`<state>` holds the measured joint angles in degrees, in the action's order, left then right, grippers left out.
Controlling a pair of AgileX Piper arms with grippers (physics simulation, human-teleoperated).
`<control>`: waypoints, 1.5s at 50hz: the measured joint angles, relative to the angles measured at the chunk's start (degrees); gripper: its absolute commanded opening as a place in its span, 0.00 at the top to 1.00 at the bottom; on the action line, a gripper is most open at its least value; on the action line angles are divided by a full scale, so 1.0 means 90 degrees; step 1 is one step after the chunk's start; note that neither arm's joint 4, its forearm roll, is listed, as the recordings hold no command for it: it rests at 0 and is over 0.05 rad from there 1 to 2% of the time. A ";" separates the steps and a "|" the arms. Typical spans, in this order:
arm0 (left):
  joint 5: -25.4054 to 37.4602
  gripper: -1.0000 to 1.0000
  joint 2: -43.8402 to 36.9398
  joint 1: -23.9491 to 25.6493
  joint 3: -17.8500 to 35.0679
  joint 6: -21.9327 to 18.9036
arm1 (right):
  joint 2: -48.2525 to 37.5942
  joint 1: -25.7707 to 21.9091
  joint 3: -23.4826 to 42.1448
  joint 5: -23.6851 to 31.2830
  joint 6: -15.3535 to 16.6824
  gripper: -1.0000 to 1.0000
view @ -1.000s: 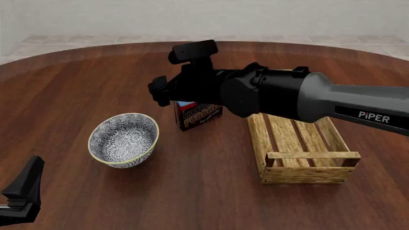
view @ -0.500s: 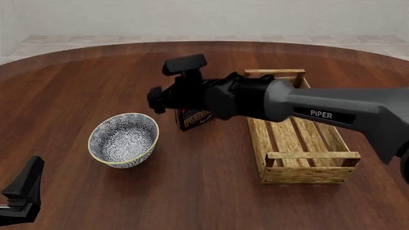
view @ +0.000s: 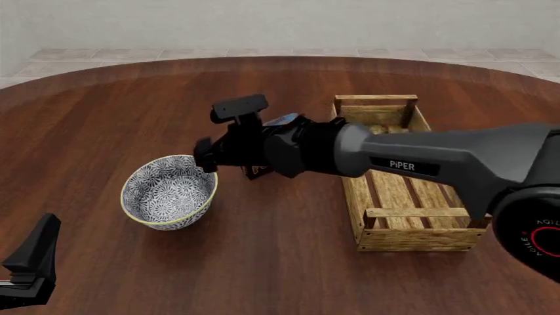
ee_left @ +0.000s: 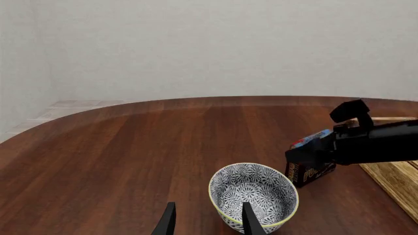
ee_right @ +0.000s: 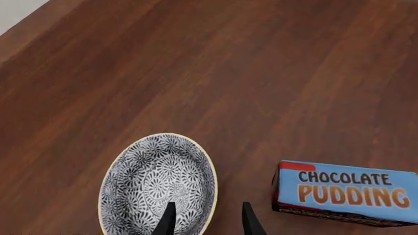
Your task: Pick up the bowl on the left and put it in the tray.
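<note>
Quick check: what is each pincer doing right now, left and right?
Left pincer: open, holding nothing, short of the blue-and-white patterned ceramic bowl.
Right pincer: open, holding nothing, poised over the bowl's rim.

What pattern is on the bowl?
Dense blue-and-white floral on the bowl, pale yellowish rim; clearest in the right wrist view.

Pudding box on a dark wood table

A blue chocolate pudding box (ee_right: 346,192) stands upright on the reddish-brown wooden table (view: 105,118), its face lettered "CHOCOLATE PUDDING" in white and orange with a red corner patch. Beyond the table's curved far edge lie a pale tiled floor (view: 131,56) and a plain light wall (ee_left: 216,44).
</note>
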<state>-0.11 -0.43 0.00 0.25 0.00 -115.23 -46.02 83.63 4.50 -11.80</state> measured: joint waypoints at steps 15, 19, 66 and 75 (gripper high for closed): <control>0.0000 0.00 0.0000 0.0000 0.0000 0.0000 | -0.0242 -0.0064 0.0043 -0.0083 -0.0087 0.00; 0.0000 0.00 0.0000 0.0000 0.0000 0.0000 | -0.0302 -0.0078 0.0033 -0.0125 -0.0130 0.00; 0.0000 0.00 0.0000 0.0000 0.0000 0.0000 | -0.0596 -0.0266 -0.0456 -0.0719 -0.0516 0.00; 0.0000 0.00 0.0000 0.0000 0.0000 0.0000 | -0.0610 -0.0258 -0.0612 -0.0913 -0.0621 0.00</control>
<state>-0.11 -0.43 0.00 0.25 0.00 -120.71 -48.34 78.12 -3.71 -17.39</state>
